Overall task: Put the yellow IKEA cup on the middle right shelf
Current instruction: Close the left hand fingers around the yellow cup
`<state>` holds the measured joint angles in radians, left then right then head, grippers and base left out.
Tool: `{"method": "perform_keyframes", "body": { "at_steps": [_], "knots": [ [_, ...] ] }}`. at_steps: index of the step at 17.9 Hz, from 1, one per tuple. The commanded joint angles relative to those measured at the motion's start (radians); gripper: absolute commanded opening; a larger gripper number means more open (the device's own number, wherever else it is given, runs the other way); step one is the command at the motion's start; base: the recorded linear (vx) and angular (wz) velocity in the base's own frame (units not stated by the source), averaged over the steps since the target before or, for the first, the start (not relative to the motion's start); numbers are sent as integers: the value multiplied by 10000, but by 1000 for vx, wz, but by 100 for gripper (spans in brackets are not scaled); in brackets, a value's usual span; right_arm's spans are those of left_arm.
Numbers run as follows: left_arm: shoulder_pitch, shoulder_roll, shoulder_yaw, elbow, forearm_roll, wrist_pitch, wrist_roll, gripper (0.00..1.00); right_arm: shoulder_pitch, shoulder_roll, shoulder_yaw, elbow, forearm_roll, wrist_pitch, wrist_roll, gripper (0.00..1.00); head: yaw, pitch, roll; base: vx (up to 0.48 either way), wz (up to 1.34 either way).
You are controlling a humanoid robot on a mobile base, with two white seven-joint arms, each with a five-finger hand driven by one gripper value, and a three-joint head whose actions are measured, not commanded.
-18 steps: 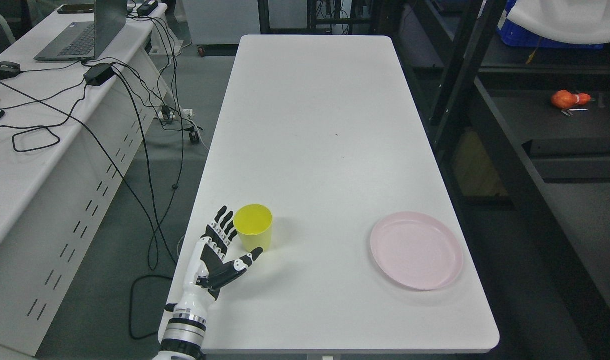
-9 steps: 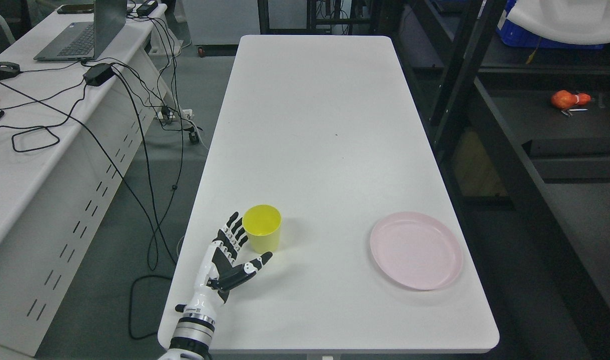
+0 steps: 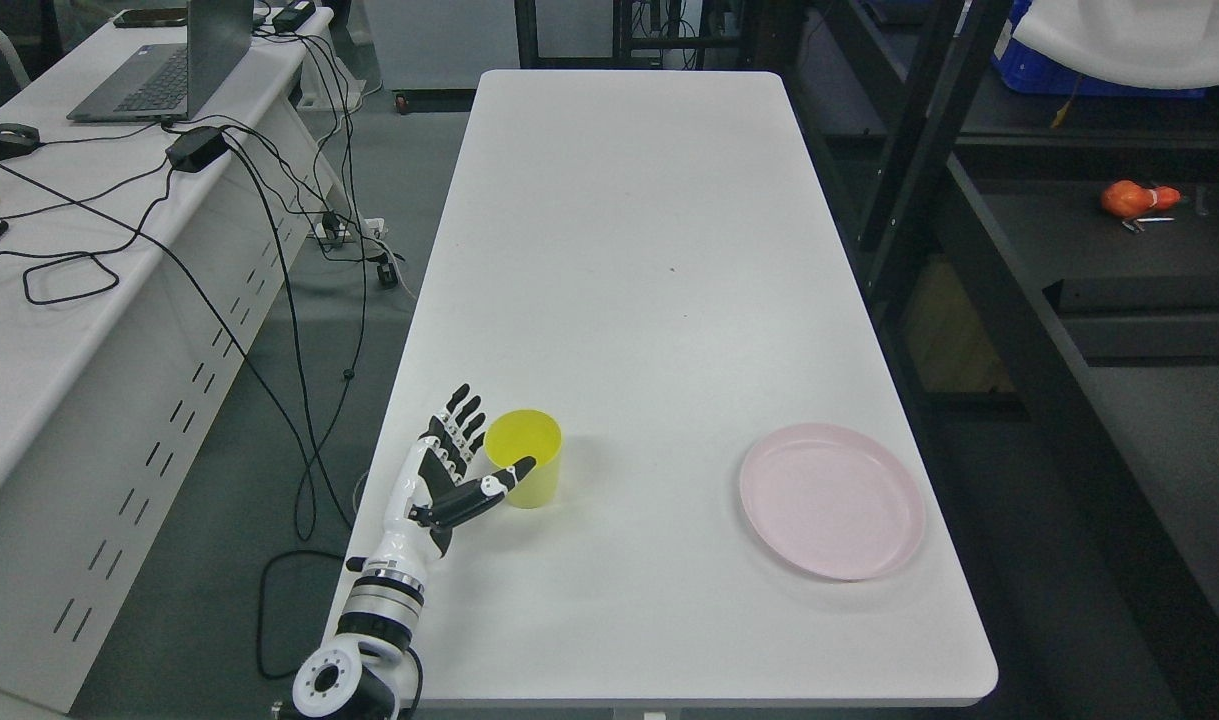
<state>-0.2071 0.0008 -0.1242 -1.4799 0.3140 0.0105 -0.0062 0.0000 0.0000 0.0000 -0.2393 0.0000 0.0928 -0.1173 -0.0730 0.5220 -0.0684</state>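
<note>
**Fingers open beside the cup, grasp not yet closed**

Fingers (image 3: 457,428) of the left hand (image 3: 449,470) stand straight and spread against the left wall of the yellow cup (image 3: 525,470), with the thumb reaching across its near side; nothing is gripped yet, though whether the thumb tip already touches the wall is hard to tell. The cup stands upright, mouth up, near the front left corner of the counter (image 3: 649,250), close to the left edge. Further right, near the front right corner, lies a pink plate (image 3: 831,500), well apart from the cup. Beyond the counter's right edge stands the dark shelf unit (image 3: 1069,300), where the cup is meant to go.

To do this step well, the hand should probably settle so the cup sits deep between thumb and fingers, then curl them evenly around the middle of the wall. A light, tapered cup would likely slide or tip if one side pushed first.

Compared with half a second ago, the hand has advanced alongside the cup, and the thumb has swung from below the cup onto its near side. The cup itself has not moved in that interval, nor has the plate.
</note>
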Motion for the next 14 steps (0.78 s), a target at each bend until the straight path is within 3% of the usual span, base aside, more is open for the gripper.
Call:
{"method": "perform_keyframes", "body": {
  "at_steps": [1,6,14],
  "knots": [
    [-460,167,-796,732,-26,-59,-106,99,138,-175,169,0,-245,8,7,99,0,0,0,0,0],
    [-414,167,-1595,732,-545,-488,-122,99,138,-175,169,0,-245,8,7,99,0,0,-4,0,0],
    [-490,167,-1612,1575,-977,-427,-137,98,138,-175,169,0,-245,8,7,99,0,0,-4,0,0]
  ]
}}
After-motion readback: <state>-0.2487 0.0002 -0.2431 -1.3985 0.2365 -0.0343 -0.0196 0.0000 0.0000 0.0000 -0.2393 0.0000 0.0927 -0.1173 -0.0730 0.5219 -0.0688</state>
